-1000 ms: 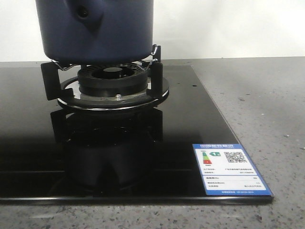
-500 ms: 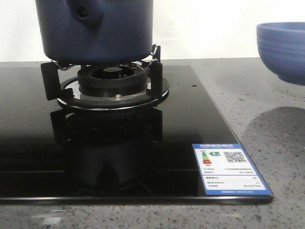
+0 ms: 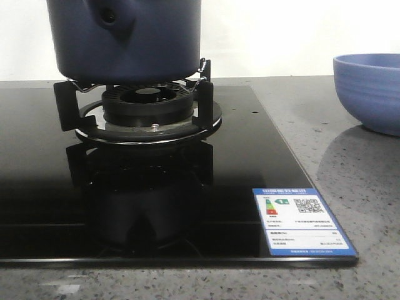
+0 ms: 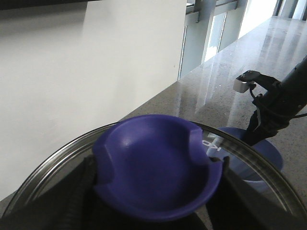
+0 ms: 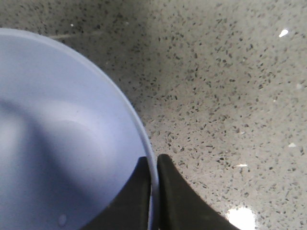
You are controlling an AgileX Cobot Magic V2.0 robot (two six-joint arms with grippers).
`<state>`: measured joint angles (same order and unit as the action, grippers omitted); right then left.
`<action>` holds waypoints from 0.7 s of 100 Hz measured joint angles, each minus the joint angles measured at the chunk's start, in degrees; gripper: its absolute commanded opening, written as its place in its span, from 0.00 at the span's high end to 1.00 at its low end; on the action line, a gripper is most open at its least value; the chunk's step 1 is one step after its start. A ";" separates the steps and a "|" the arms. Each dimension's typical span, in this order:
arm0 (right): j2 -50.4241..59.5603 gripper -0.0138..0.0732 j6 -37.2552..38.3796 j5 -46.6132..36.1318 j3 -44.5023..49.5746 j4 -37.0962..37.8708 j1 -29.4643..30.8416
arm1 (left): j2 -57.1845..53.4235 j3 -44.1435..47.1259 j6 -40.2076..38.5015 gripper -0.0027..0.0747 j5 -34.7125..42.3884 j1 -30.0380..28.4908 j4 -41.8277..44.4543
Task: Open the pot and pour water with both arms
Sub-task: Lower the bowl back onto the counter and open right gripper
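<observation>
Pot [image 3: 125, 40], dark navy with straight sides and a stubby holed handle, sits on the black trivet of a single gas burner [image 3: 148, 109] on a glossy black cooktop [image 3: 250, 156] set into a speckled grey bench [image 3: 350, 162]. To the right, on the bench and well apart from the burner, is a light-blue bowl [image 3: 370, 90].

The right wrist view shows the right tool [image 5: 156, 191] pinching the bowl's rim, one finger inside and one outside, pressed close on the thin wall. The left wrist view looks down on a glass lid [image 4: 249, 158] with a purple knob [image 4: 156, 165]. The left tool's fingers are dark shapes beside the knob at the frame's edge; whether they are clamping it cannot be told.

Risks, as I judge them: a grip on only a thin rim could let the bowl swing or slip if it is carried, more so once it holds water. A lid lifted off-centre may tip and slide from the knob. Pouring with the bowl this far from the pot could spill onto the cooktop.

Count: one pot, one lid, one bowl, one burner, one label sticker [image 3: 303, 220].
</observation>
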<state>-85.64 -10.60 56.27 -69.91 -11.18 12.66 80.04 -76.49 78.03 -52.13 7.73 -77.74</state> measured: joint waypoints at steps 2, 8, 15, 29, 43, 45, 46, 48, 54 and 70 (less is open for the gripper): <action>-0.11 0.88 0.00 0.02 0.00 0.00 0.00 | 0.00 0.00 0.00 0.46 0.00 0.00 0.00; -0.24 0.84 0.00 0.13 0.00 -0.11 0.00 | 0.00 0.00 0.00 0.46 0.03 0.00 0.00; -0.24 0.74 0.00 0.13 0.00 -0.11 0.00 | 0.00 0.00 0.00 0.46 0.03 0.00 0.00; -0.24 0.44 0.00 0.61 -0.11 -0.11 0.00 | 0.00 0.00 0.00 0.46 0.03 0.00 0.00; 0.46 0.33 0.00 2.19 -1.84 -0.21 0.00 | 0.13 0.00 0.00 0.46 -0.39 0.00 0.86; 0.79 0.34 0.00 2.46 -2.27 -0.22 0.00 | 0.26 0.00 0.00 0.46 -0.58 0.00 1.02; 1.05 0.34 0.00 2.62 -2.41 -0.22 0.00 | 0.27 0.00 0.00 0.46 -0.76 0.00 1.12; 1.49 0.34 0.00 2.76 -2.85 -0.45 0.00 | 0.54 0.00 0.00 0.46 -1.05 0.00 1.25; 2.94 0.34 0.00 3.15 -4.14 -0.98 0.00 | 1.21 -0.09 0.26 0.46 -1.71 0.00 1.37; 7.81 0.34 0.00 3.65 -5.73 -1.96 0.00 | 3.75 -0.09 1.63 0.46 -2.68 0.00 2.76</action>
<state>-77.83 -10.60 59.92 -75.64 -13.13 12.66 83.79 -76.58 79.66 -54.81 7.73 -74.98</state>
